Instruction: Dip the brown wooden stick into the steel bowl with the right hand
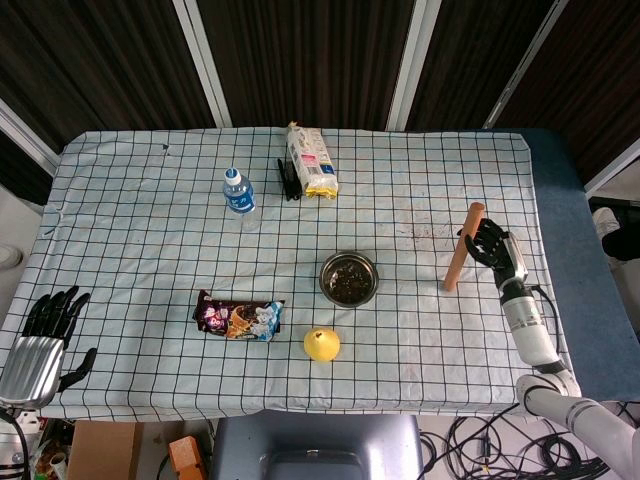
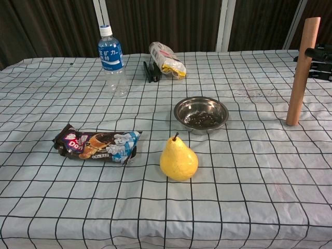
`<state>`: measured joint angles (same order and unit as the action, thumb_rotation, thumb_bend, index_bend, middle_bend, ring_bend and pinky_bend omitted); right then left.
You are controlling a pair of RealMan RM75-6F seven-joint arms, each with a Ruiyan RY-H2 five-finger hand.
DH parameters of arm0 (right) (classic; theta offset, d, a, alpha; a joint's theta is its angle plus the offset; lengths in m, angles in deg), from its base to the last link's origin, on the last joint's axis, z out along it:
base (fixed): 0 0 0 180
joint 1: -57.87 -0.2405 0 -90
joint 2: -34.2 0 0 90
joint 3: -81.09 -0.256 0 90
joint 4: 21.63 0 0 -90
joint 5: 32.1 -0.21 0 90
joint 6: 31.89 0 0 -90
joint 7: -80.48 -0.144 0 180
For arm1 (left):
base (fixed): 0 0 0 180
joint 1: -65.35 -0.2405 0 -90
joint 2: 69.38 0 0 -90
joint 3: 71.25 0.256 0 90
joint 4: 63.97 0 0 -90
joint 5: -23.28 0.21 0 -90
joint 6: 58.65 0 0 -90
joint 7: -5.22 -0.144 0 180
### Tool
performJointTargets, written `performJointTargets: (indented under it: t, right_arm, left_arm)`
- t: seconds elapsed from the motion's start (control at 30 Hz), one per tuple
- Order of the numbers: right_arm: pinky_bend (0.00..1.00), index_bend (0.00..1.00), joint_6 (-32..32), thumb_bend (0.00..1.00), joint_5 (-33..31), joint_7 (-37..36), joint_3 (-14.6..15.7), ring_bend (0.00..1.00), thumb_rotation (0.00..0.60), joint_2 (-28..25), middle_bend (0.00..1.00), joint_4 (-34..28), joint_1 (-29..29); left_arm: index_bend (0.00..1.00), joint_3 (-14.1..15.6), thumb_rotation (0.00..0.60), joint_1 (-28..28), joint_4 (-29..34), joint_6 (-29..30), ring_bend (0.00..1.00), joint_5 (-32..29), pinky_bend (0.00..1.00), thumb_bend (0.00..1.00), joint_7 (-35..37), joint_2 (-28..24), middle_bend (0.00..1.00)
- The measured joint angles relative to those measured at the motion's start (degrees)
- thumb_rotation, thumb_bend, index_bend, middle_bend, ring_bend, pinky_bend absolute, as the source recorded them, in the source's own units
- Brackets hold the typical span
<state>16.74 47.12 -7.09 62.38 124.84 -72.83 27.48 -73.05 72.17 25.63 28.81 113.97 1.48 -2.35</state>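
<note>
Near the table's right edge, the right hand (image 1: 495,245) clasps the near-upright brown wooden stick (image 1: 461,248); it should travel left and lower its bottom end squarely inside the steel bowl (image 1: 349,278).

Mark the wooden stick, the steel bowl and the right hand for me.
wooden stick (image 2: 302,72), chest view, mid-shaft.
steel bowl (image 2: 179,107), chest view, left rim.
right hand (image 1: 492,244), head view, its middle, beside the stick.
</note>
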Motion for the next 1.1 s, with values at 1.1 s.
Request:
performJointTargets:
  t: [1.1]
  right_arm:
    - [0.39, 0.43, 12.46, 0.25, 5.04, -12.12, 8.6, 0.36, 0.391, 6.12, 0.37, 16.36, 1.2]
  left_arm:
    - [0.0, -0.14, 0.6, -0.22, 0.26, 0.24, 0.0, -0.44, 0.0, 0.35, -0.55, -0.07, 0.0]
